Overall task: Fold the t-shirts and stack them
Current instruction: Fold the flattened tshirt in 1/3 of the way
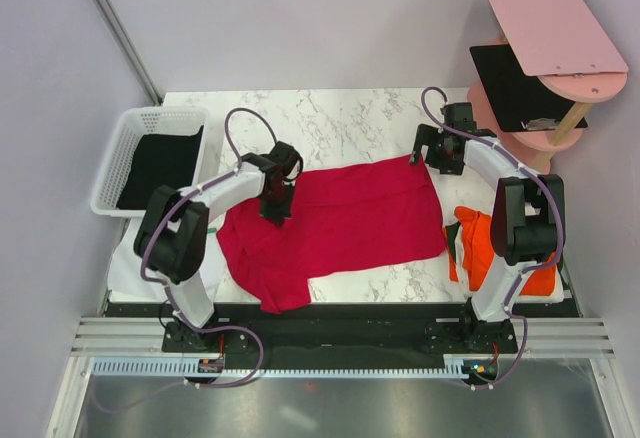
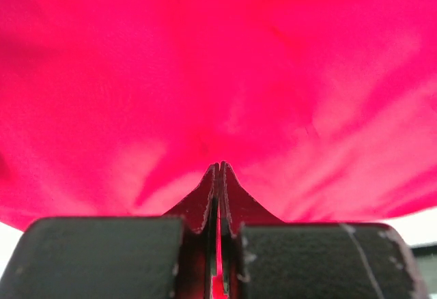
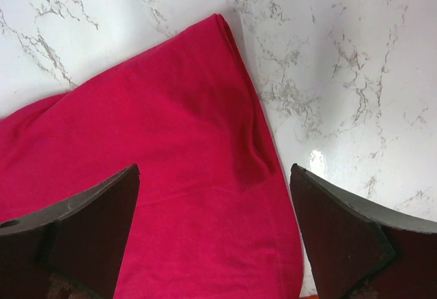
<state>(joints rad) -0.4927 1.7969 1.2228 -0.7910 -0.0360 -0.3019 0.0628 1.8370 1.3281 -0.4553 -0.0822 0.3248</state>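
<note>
A crimson red t-shirt (image 1: pixel 350 213) lies spread across the marble table (image 1: pixel 350 118), with a bunched part hanging near the front edge. My left gripper (image 1: pixel 275 213) (image 2: pixel 220 169) is shut on a pinch of this shirt (image 2: pixel 205 74) near its left side; red cloth shows between the closed jaws. Over the shirt's far right corner (image 3: pixel 171 142) my right gripper (image 1: pixel 424 154) (image 3: pixel 215 196) stands open, nothing between its fingers. Folded orange-red t-shirts (image 1: pixel 483 250) sit at the right edge. A black t-shirt (image 1: pixel 160 163) lies in the white basket (image 1: pixel 150 115).
A pink tiered stand (image 1: pixel 560 33) with a flat black board (image 1: pixel 515 88) rises at the back right, close behind the right arm. The basket sits at the table's left edge. Bare marble (image 3: pixel 341 74) shows beyond the shirt's corner.
</note>
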